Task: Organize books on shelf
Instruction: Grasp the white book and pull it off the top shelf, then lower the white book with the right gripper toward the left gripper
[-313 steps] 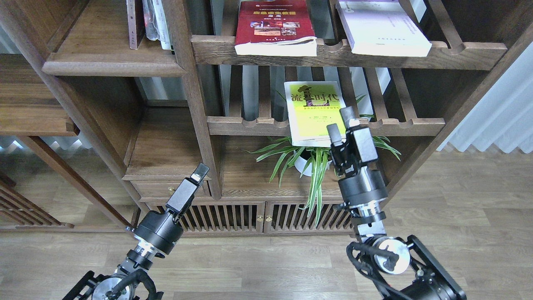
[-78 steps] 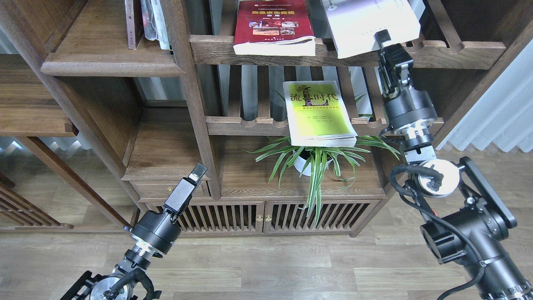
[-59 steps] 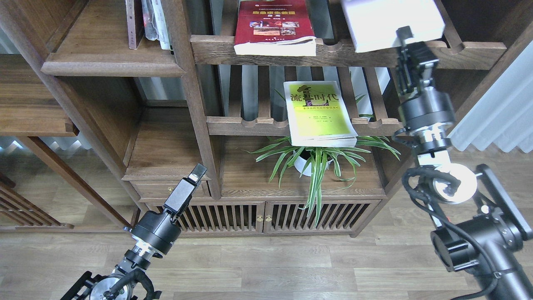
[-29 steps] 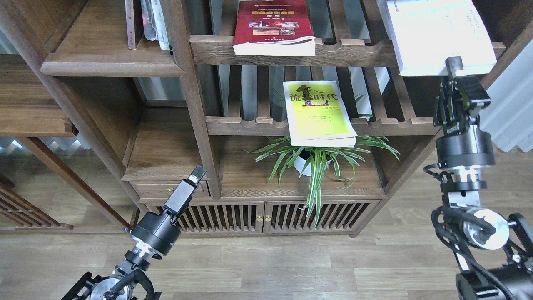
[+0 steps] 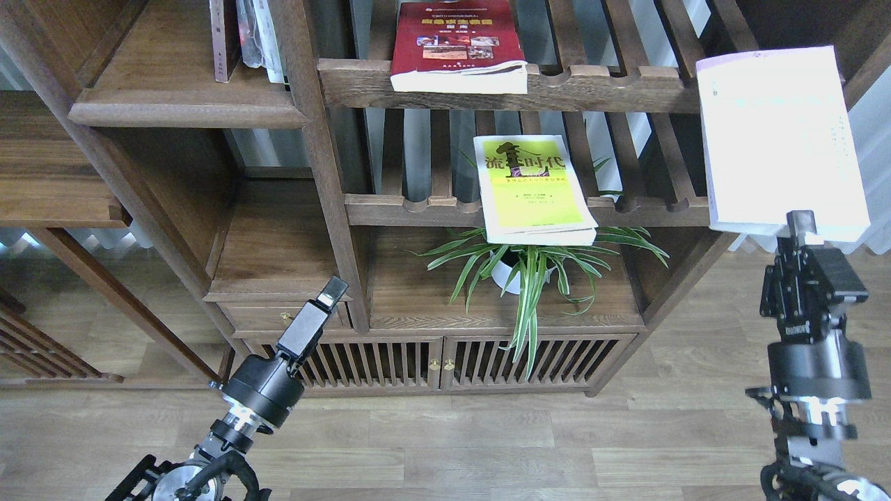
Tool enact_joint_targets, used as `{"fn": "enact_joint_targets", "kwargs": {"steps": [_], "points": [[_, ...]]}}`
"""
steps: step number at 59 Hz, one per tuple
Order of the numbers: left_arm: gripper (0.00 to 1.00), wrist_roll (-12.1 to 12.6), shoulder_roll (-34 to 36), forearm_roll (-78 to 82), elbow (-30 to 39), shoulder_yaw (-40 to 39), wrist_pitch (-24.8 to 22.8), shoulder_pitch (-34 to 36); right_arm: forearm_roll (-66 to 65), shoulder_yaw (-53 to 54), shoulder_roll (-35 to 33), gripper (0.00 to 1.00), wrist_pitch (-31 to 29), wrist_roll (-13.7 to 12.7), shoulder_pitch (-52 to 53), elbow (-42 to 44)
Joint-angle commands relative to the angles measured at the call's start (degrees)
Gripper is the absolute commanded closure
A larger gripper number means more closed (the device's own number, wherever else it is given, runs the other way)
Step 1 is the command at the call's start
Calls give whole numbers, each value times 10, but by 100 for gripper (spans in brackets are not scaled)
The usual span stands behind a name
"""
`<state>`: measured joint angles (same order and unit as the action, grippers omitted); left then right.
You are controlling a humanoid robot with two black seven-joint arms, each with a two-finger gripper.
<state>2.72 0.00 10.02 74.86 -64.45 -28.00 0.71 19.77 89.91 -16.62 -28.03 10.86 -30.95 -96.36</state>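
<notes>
A white-lavender book hangs in the air at the right, in front of the bookcase's right post. My right gripper is shut on its lower edge from below. A dark red book lies on the upper slatted rack, its front edge over the rail. On the middle slatted rack lies a yellow-green book, overhanging the front rail. The shelf, a solid brown board with a rounded edge, is at the upper left. My left gripper points up at the lower left, holding nothing; its fingers cannot be told apart.
A few upright books stand at the right end of the shelf. A potted spider plant sits under the middle rack. Below is a cabinet with slatted doors. A thick post divides shelf from racks.
My right arm has lifted the white-lavender book off the upper rack and carried it right, clear of the bookcase. The left arm has stayed put.
</notes>
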Motion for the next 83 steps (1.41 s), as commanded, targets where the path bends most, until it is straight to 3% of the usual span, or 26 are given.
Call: {"fn": "enact_joint_targets", "kwargs": {"steps": [1, 24, 36, 57, 72, 83], "points": [[0, 0, 0, 0, -1, 1, 0, -1, 5, -3, -2, 98, 0, 0, -48, 0], [0, 0, 0, -1, 0, 6, 0, -2, 13, -52, -10, 97, 0, -3, -178, 13], [0, 0, 0, -2, 1, 14, 0, -3, 12, -112, -50, 97, 0, -3, -219, 27], [0, -6, 0, -5, 10, 44, 0, -48, -36, -222, -55, 97, 0, -3, -220, 70], [0, 4, 0, -68, 41, 66, 0, -72, -61, -239, -64, 97, 0, -3, -192, 76], [0, 8, 81, -119, 43, 63, 0, -72, -68, -248, -76, 97, 0, -10, -129, 76]]}}
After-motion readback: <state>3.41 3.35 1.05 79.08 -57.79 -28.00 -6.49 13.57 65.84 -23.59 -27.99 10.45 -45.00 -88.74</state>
